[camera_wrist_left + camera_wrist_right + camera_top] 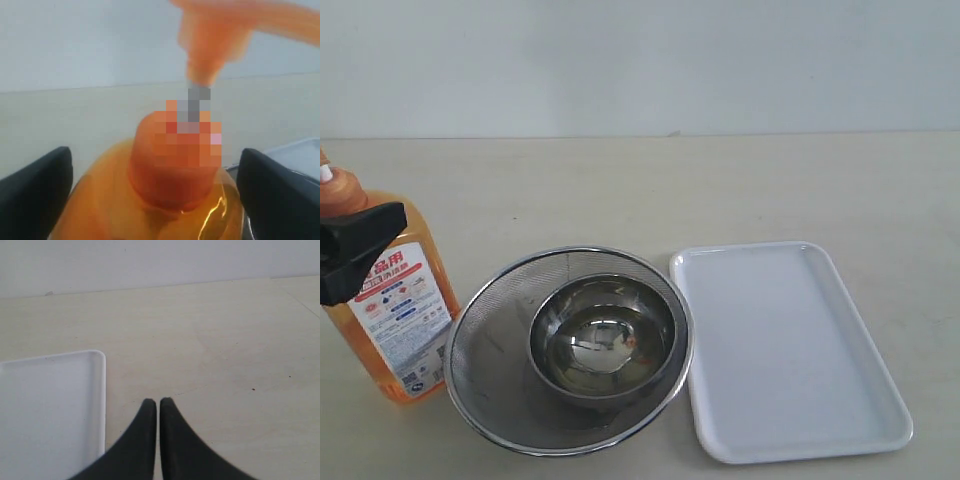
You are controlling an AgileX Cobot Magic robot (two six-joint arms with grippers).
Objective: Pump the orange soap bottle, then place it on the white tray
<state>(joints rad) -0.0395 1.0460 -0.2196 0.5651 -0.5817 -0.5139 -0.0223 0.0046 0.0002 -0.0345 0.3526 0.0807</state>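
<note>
The orange soap bottle (390,300) stands upright at the left edge of the table, its white label facing the camera and its pump head cut off by the frame. My left gripper (155,151) is open, with one black finger (362,248) on each side of the bottle's shoulder. The orange cap (172,155) sits between them, and the pump head (220,35) is blurred above. The white tray (790,350) lies flat at the right. My right gripper (158,403) is shut and holds nothing, hovering over bare table beside the tray's corner (95,390).
A round steel mesh strainer (485,345) sits between the bottle and the tray, with a small shiny steel bowl (605,335) inside it. The strainer's rim almost touches both the bottle and the tray. A pale wall runs along the table's far edge.
</note>
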